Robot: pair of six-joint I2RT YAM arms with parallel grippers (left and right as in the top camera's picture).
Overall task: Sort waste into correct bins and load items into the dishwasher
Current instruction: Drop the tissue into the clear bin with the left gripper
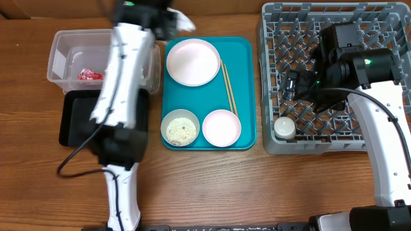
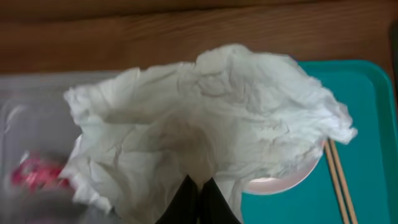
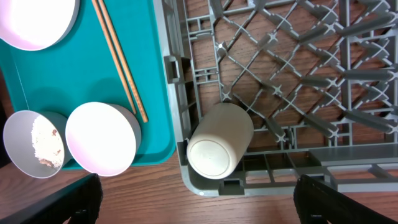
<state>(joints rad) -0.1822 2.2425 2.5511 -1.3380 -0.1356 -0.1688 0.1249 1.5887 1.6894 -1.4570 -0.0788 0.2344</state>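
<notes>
Left fingers (image 2: 185,205) pinch crumpled white napkin (image 2: 205,118) near clear tub (image 1: 56,38).

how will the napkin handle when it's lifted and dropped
Probably floppy: the napkin spreads in loose crumpled folds from the shut left end effector. Likely very light, so it may drift or cling rather than drop cleanly into the tub.

Views: one overhead, one per wrist of mine.
Overhead looks straight down on the whole table (image 1: 205,186); my left wrist view sits close behind the napkin (image 2: 205,118); my right looks down at the rack (image 3: 173,37) corner. All share the teal tray (image 1: 247,64).
</notes>
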